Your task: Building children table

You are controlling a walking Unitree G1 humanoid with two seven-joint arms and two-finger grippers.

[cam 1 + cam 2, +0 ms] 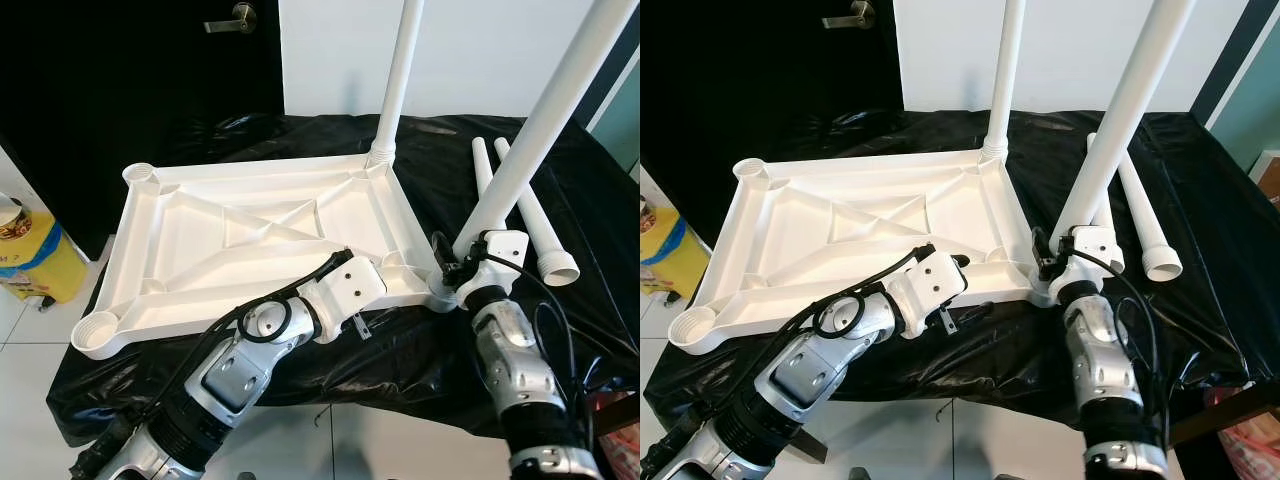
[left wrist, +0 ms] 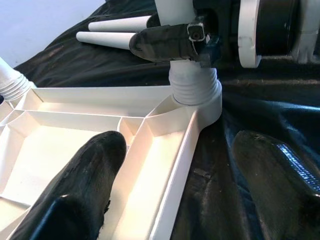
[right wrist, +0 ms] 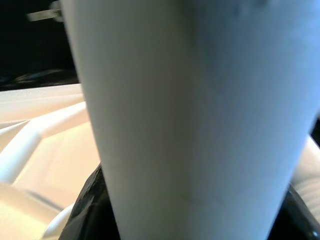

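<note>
Tabletop (image 1: pixel 250 240), a white plastic panel, is laid upside down on a surface covered with black sheeting (image 1: pixel 420 350), its ribbed underside facing up. A round leg socket is moulded at each corner of the tabletop. One white leg (image 1: pixel 398 80) is seated upright in the far corner socket on the right side of the tabletop. A second white leg (image 1: pixel 545 120) is positioned at the near right corner socket and stands upright; its threaded end is seen entering the socket in the left wrist view.

The right gripper (image 1: pixel 462 268) is closed around the lower end of the second leg, just above that socket. In the right wrist view the leg (image 3: pixel 195 115) is seen pressed against the gripper, with the tabletop beside it.

The left gripper (image 2: pixel 180 190) is held at the near edge of the tabletop, close to the same corner. Its fingers (image 2: pixel 85 190) are spread wide: one finger is placed inside the tabletop's ribbed frame and the other outside the rim, over the black sheeting. Whether the rim is touched cannot be told.

Two loose legs (image 1: pixel 525 210) are laid on the sheeting beyond the right side of the tabletop, side by side. A yellow container (image 1: pixel 30 255) is seen on the floor beyond the left side of the tabletop.
</note>
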